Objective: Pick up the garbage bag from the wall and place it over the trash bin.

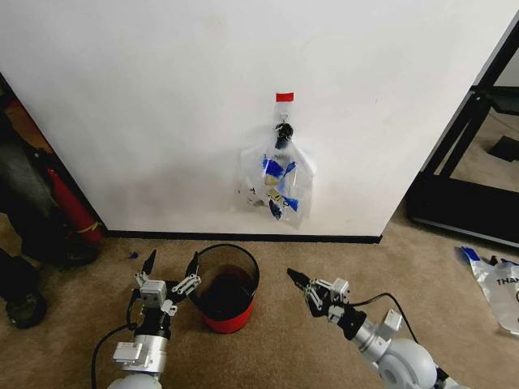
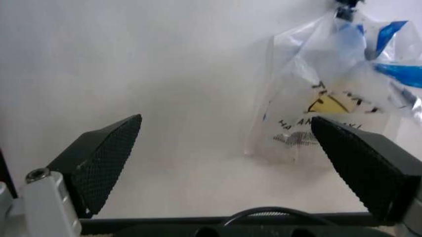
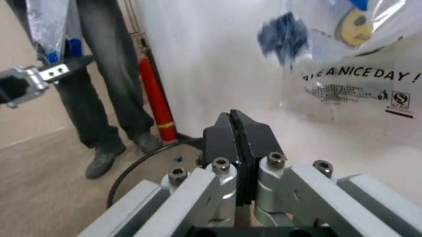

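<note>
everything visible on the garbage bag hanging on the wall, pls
The garbage bag is thin, see-through plastic, crumpled, with blue patches, a yellow smiley and dark print reading "A NICE DAY!". It hangs limp against the white wall, gathered at the top at a black hook under a red tape strip. Its lower edge stops above the black baseboard. Neither the left gripper nor the right gripper touches it.

Both arms: silver-grey metal links, black cables. Left gripper [image 1: 170, 265] has black textured fingers [image 2: 99, 158]; right gripper [image 1: 293, 275] shows four hex screws.
</note>
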Available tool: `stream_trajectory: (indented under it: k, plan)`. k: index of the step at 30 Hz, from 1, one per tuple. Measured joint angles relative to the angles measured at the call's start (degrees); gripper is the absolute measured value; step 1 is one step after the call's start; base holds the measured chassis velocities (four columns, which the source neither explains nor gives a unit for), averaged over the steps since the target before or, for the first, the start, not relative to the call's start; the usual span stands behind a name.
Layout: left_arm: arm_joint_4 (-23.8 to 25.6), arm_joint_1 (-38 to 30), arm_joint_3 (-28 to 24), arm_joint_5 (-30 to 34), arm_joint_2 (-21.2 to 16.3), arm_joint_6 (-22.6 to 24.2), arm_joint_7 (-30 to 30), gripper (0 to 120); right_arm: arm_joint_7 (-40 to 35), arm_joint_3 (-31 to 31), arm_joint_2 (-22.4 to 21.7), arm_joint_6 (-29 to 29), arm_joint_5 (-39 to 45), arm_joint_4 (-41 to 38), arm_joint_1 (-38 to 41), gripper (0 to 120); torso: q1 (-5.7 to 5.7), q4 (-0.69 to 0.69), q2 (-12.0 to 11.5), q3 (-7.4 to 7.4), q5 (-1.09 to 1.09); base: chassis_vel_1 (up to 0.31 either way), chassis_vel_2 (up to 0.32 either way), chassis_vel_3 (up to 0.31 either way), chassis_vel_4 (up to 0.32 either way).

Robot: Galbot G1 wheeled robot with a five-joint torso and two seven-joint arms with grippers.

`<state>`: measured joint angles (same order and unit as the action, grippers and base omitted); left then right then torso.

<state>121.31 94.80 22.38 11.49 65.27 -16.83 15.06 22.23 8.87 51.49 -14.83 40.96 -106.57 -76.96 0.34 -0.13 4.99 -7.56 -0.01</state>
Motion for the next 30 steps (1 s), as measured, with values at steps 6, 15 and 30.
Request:
stream_trajectory:
  k: [6, 15, 30]
  plan:
    - [3.2, -0.6, 0.0, 0.8, -4.5, 2.3, 0.3, 100, -1.0, -2.4, -0.1, 0.2, 0.7, 1.9, 3.2, 0, 0.0, 0.02, 0.0, 0.0, 0.01, 0.0, 0.0, 0.0, 0.0]
    - [9.0, -7.6, -3.2, 10.3, -17.0, 9.7, 0.7, 100, -4.3, -0.7, 0.0, 1.3, 0.2, 1.4, 2.2, 0, 0.0, 0.0, 0.0, 0.0, 0.0, 0.0, 0.0, 0.0, 0.0]
    - [4.2, -52.8, -31.6, 34.8, -28.5, 26.7, 6.5, 100, -13.8, 2.9, 2.0, 3.6, -2.2, -0.1, 1.0, 51, 0.0, 0.01, 0.0, -0.01, 0.01, 0.0, 0.0, 0.0, 0.0]
